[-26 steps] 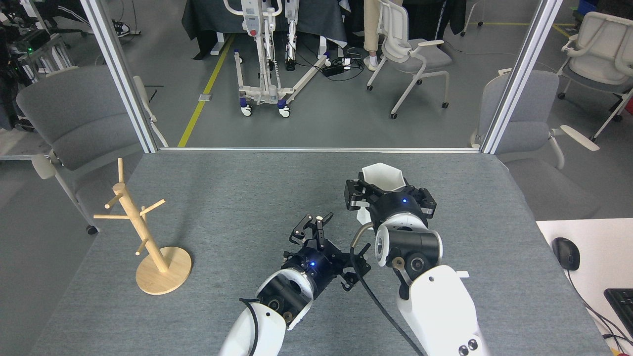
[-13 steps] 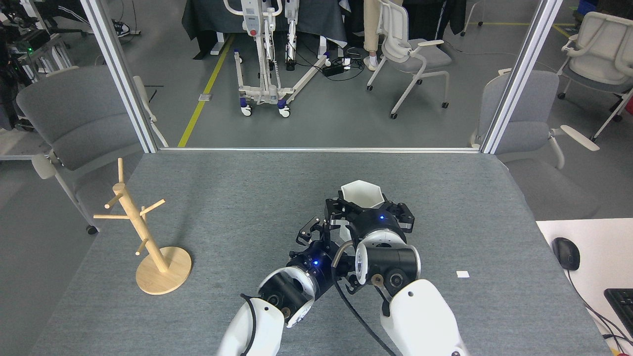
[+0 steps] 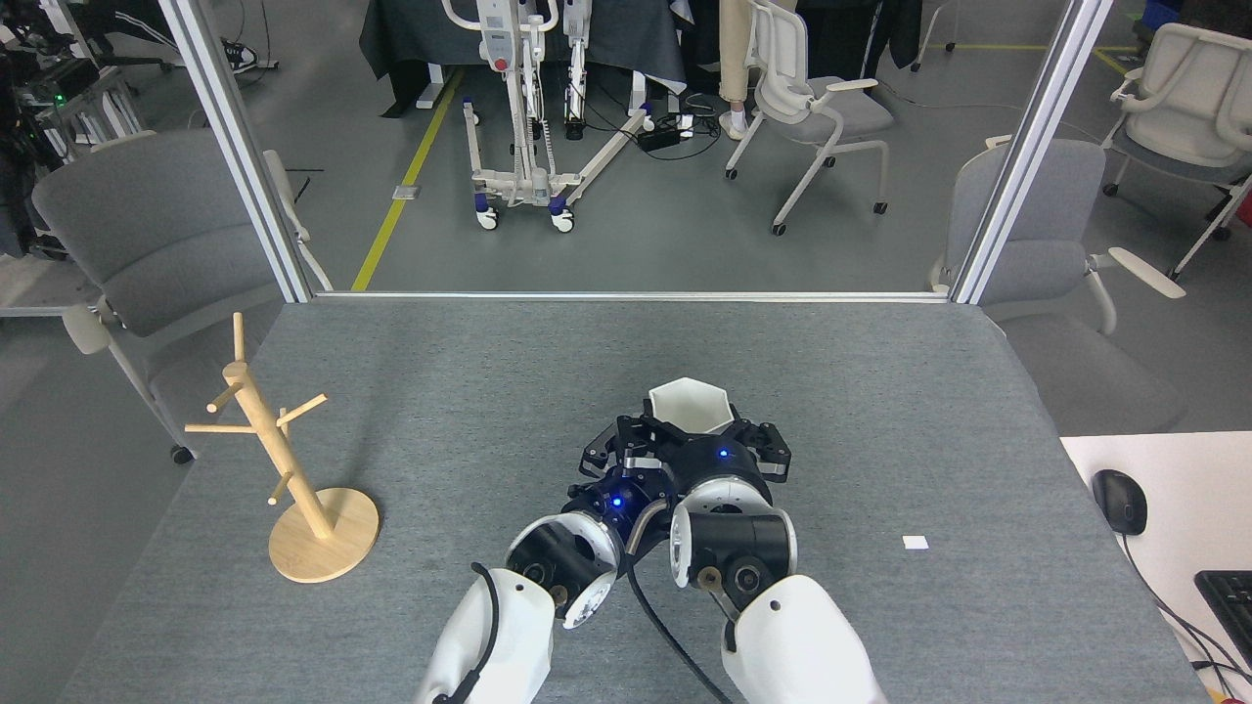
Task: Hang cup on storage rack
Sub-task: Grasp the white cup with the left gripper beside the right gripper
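The white faceted cup is upright, just above the middle of the grey table, with its hexagonal rim facing up. My right gripper is shut on it from the near side, a dark finger on each side of its lower body. The cup's handle is hidden. My left gripper is pressed close to the cup's left side and overlaps the right gripper's dark parts, so its jaws are unclear. The wooden storage rack stands at the table's left edge on a round disc base, its pegs bare.
A small white tag lies on the table right of my arms. A white desk with a mouse and keyboard adjoins the table at right. Grey chairs and metal frame posts stand behind the far edge.
My right gripper has carried the cup left and nearer to me. The left gripper has stayed near the centre, and the two grippers have come together beside the cup.
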You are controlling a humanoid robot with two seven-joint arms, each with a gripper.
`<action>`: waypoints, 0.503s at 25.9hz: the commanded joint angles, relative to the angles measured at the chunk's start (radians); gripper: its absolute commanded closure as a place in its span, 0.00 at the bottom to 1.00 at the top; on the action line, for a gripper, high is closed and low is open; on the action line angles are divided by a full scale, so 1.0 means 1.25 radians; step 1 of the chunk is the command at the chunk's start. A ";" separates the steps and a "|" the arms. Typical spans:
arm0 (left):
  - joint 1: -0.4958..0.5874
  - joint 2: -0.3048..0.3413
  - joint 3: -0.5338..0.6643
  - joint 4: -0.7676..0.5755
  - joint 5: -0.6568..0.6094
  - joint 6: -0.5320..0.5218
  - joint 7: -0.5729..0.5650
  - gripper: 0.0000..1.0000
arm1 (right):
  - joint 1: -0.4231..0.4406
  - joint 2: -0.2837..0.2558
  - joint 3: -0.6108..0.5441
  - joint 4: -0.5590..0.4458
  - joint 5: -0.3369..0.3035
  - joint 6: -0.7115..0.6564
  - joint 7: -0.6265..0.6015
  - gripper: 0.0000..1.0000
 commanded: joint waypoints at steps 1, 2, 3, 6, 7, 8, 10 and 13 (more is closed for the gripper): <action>-0.003 0.001 0.001 0.002 0.035 -0.022 -0.015 0.01 | 0.013 0.007 0.009 0.008 0.001 0.006 0.012 1.00; -0.002 0.002 0.001 0.002 0.037 -0.022 -0.020 0.04 | 0.014 0.011 0.009 0.009 0.001 0.007 0.012 1.00; 0.000 0.003 0.001 0.002 0.037 -0.022 -0.020 0.09 | 0.014 0.011 0.009 0.010 0.001 0.007 0.012 1.00; 0.007 0.007 0.000 0.001 0.035 -0.026 -0.022 0.36 | 0.014 0.012 0.009 0.010 0.001 0.007 0.012 1.00; 0.010 0.007 -0.002 -0.001 0.035 -0.032 -0.026 0.58 | 0.014 0.012 0.009 0.010 0.001 0.007 0.012 1.00; 0.010 0.008 -0.002 -0.004 0.038 -0.037 -0.031 0.81 | 0.014 0.013 0.009 0.010 0.001 0.007 0.012 1.00; 0.010 0.008 0.000 0.001 0.044 -0.049 -0.061 1.00 | 0.013 0.014 0.009 0.011 0.001 0.007 0.012 1.00; 0.010 0.007 0.001 0.000 0.050 -0.056 -0.068 1.00 | 0.013 0.020 0.009 0.011 0.001 0.007 0.012 1.00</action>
